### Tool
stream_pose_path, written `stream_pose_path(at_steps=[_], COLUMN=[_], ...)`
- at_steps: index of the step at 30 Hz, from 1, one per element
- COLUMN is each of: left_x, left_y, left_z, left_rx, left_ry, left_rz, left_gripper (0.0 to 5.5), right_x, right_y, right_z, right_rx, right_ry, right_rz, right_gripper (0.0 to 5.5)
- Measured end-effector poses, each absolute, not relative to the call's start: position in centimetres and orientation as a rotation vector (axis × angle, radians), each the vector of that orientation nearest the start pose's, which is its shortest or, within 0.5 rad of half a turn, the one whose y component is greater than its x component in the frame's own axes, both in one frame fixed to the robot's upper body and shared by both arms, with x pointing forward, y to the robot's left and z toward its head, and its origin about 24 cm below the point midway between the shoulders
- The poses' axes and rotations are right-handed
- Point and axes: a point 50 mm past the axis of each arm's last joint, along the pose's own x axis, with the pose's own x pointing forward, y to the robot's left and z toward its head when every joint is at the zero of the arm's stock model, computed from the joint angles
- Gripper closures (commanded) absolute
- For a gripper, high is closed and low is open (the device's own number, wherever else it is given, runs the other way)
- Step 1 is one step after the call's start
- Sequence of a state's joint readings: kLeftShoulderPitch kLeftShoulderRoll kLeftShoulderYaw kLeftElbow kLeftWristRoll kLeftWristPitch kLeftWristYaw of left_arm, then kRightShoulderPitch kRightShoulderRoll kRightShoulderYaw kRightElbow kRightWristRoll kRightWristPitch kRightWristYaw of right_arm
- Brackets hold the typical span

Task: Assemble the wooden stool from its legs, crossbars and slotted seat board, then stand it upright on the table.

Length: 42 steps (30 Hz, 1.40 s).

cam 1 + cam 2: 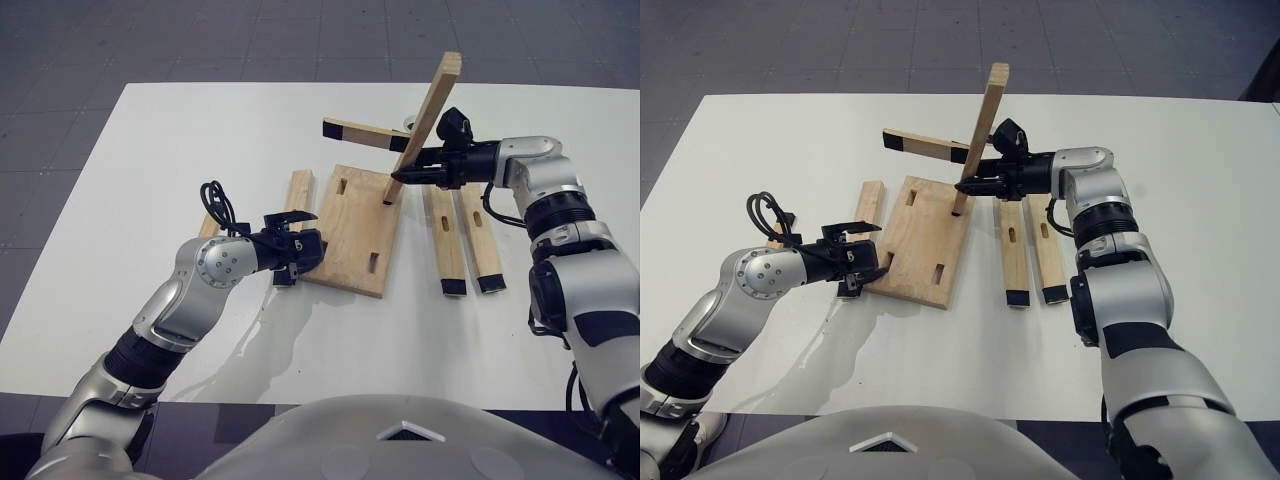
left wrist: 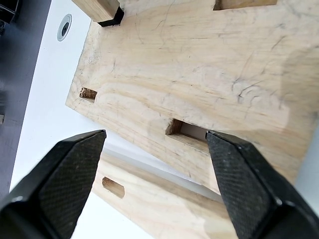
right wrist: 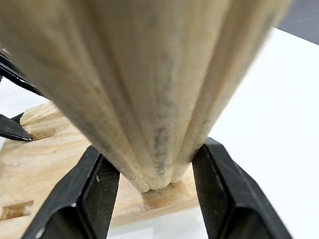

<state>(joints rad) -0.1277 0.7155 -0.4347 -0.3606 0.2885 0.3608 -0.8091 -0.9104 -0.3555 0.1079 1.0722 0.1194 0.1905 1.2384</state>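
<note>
Leg (image 1: 432, 110) tilted on seat board (image 1: 350, 240), clamped by right pincer (image 1: 400, 180); left pincer (image 1: 292, 248) agape alongside.

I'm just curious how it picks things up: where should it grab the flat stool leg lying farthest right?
Probably mid-length on the rightmost leg, from straight above, fingers across its narrow width. It lies flat, with bare table on its outer side and a slim gap to the neighbouring leg.

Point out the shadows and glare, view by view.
Left eye view: soft shadow on the table along the near edge of the seat board, no hard glare. Left wrist view: grey shadow band under the board's edge. Right wrist view: the leg darkens toward its lower end.
</note>
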Motion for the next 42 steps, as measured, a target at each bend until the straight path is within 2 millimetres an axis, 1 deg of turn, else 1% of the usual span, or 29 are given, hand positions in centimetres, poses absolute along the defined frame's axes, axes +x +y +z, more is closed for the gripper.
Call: stream_pose_path(at_steps=[7,14,17,21,25,26,28,30,31,33,37,39,40,42], left_x=[22.8,22.8,22.8,22.7,22.7,22.7,22.7,22.7,22.7,22.7,22.7,22.7,22.7,22.7], left_y=[14.7,14.7,14.7,14.7,14.7,14.7,14.7,14.6,14.6,14.6,14.6,14.6,14.6,14.5], left_z=[7.1,7.1,7.2,7.2,7.2,7.1,7.1,7.2,7.2,7.2,7.2,7.2,7.2,7.2], left_rx=[0.987,0.985,0.985,0.984,0.984,0.984,0.983,0.982,0.983,0.981,0.981,0.981,0.98,0.976], left_ry=[0.343,0.349,0.346,0.347,0.347,0.348,0.349,0.34,0.341,0.341,0.341,0.341,0.341,0.342], left_rz=[-1.053,-1.05,-1.05,-1.05,-1.05,-1.05,-1.052,-1.055,-1.055,-1.056,-1.057,-1.057,-1.056,-1.055], left_gripper=[1.77,1.77,1.77,1.77,1.77,1.77,1.77,1.77,1.77,1.77,1.77,1.77,1.77,1.77], right_x=[36.3,35.7,35.4,35.4,35.4,35.4,35.3,34.4,34.3,34.3,34.4,34.5,34.5,34.3], right_y=[-16.2,-15.9,-15.8,-15.7,-15.8,-15.9,-16.1,-16.9,-17.0,-17.0,-17.1,-17.2,-17.3,-18.2], right_z=[8.7,8.3,8.1,8.1,8.1,8.1,7.8,5.6,5.4,5.5,5.6,6.2,6.4,6.9], right_rx=[-0.017,-0.147,-0.166,-0.172,-0.141,-0.124,-0.108,-0.059,-0.054,-0.056,-0.054,-0.078,-0.1,-0.167], right_ry=[0.483,0.389,0.377,0.374,0.385,0.384,0.41,0.499,0.505,0.5,0.492,0.479,0.475,0.475], right_rz=[1.149,1.19,1.186,1.185,1.176,1.172,1.153,1.109,1.102,1.101,1.092,1.099,1.1,1.088], right_gripper=[3.43,3.43,3.43,3.43,3.43,3.06,2.73,2.29,2.02,1.56,0.85,0.49,0.49,0.49])
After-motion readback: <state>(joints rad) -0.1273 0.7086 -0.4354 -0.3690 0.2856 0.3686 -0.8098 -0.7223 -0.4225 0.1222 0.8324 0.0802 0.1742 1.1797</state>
